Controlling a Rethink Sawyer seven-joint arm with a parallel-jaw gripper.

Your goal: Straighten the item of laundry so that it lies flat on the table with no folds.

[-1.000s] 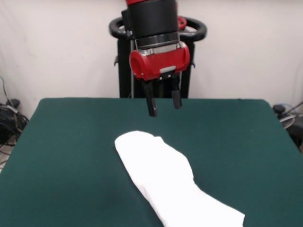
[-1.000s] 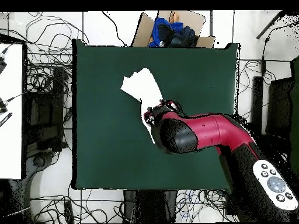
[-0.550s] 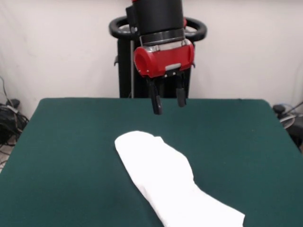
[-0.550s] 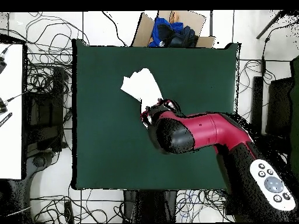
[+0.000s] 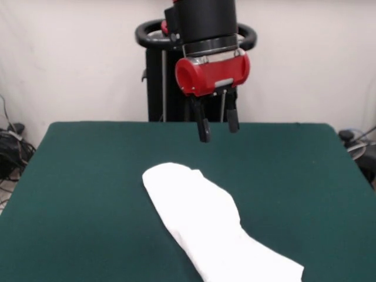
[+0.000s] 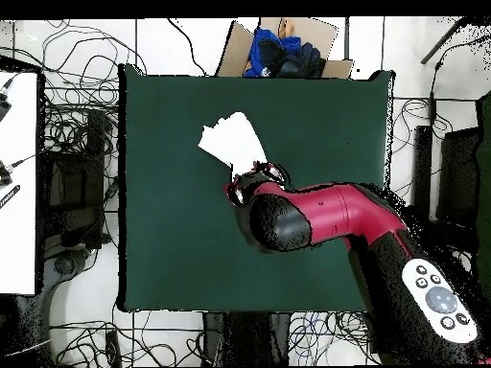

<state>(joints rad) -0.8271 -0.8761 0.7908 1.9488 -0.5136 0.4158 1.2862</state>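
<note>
The item of laundry is a plain white folded bundle, lying diagonally from the middle of the table down to its near edge. No print shows on it. In the overhead view the item of laundry is partly covered by the arm. My gripper hangs open in the air above and behind the bundle's far end, nothing between its two black fingers. From above the gripper is visible at the end of the red arm.
The table top is dark green. A cardboard box with blue cloth sits beyond the table's edge in the overhead view. Cables lie on the floor around the table.
My gripper has drifted to the right in the front view and risen slightly, staying open. The white bundle has not moved.
</note>
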